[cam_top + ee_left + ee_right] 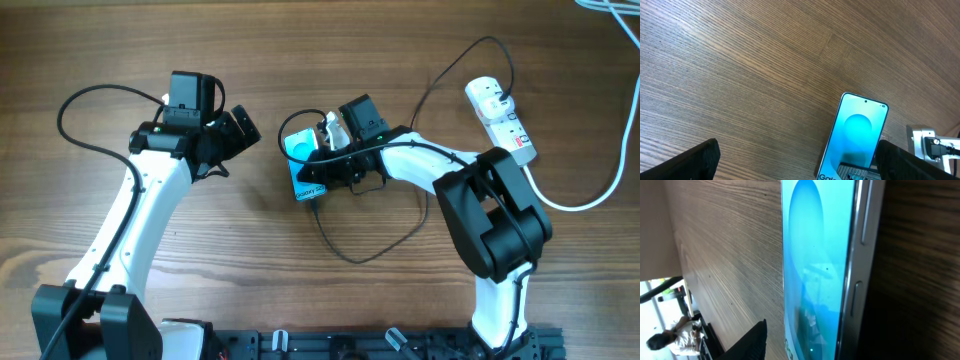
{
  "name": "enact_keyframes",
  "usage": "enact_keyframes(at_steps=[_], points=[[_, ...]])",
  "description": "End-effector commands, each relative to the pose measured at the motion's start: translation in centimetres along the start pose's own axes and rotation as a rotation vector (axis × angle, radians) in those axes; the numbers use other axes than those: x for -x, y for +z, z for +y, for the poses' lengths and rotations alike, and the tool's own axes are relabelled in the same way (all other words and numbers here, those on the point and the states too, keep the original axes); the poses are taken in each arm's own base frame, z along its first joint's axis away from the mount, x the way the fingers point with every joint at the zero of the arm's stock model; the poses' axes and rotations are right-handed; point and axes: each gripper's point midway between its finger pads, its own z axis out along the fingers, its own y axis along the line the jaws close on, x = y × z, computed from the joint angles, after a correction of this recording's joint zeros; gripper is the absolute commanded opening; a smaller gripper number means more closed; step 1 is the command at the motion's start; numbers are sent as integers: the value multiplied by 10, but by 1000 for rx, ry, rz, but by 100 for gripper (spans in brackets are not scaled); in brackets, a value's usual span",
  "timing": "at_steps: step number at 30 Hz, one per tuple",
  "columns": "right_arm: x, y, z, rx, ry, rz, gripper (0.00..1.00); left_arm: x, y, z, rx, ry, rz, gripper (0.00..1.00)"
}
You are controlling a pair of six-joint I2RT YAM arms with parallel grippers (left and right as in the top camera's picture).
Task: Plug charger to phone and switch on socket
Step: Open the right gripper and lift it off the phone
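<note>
Left claw (238, 128) gapes wide and empty over bare tabletop (300, 60) beside the phone (297, 147). Right claw (325, 160) crowds the phone's long edge; I cannot tell how far it is open.

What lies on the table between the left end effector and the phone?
Nothing lies there: only bare table separates the left end effector from the phone. The overhead view shows this stretch, and the left wrist view agrees.

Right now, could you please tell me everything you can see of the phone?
The phone is a rectangle with a lit teal-blue screen, a lighter oval, dark lettering, and a pale metallic edge with side buttons. It lies flat, screen up, on the wooden table, partly under the right gripper; contact is unclear.
</note>
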Motion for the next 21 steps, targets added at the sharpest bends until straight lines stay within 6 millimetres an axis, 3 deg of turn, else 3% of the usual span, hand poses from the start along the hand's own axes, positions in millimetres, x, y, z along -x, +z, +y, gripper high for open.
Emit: enact_keyframes(at_steps=[1,5,12,21], points=[[-5,-1,-28,-137,29,-18,43,4,0,3,13,11,-13,100],[-6,-8,-32,-186,38,-26,43,4,0,3,13,11,-13,100],[-2,-19,-20,-179,17,-50,45,4,0,3,13,11,-13,100],[-9,-30,-46,-337,55,-55,48,4,0,3,13,11,-13,100]])
